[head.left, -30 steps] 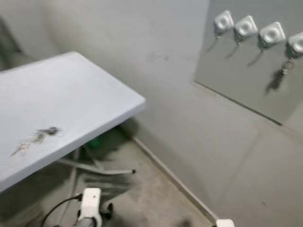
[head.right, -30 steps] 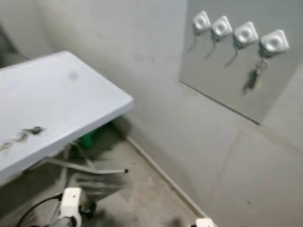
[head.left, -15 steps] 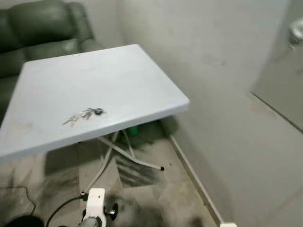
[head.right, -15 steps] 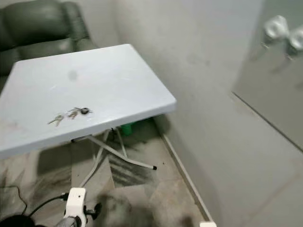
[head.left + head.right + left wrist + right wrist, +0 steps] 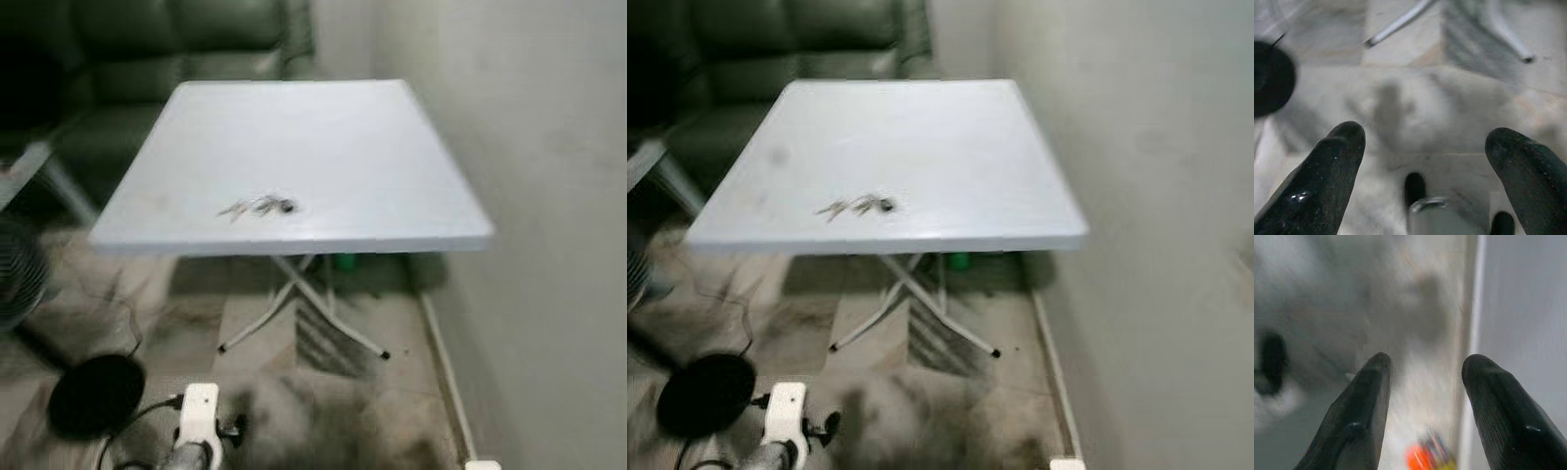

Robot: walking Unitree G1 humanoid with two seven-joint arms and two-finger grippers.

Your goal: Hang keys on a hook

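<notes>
While keys [image 5: 260, 207] lie on table [image 5: 392, 147], both hands hang open

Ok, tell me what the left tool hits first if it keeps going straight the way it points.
Probably the floor: the open left tool points down at bare tiles, short of the table legs. Depth is unclear.

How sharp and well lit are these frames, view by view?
Eye views: soft, floor smeared, the small bunch of metal keys on the white square folding table a blur. Left wrist view: the left gripper sharp, floor hazy. Right wrist view: heavy blur behind the right gripper.
</notes>
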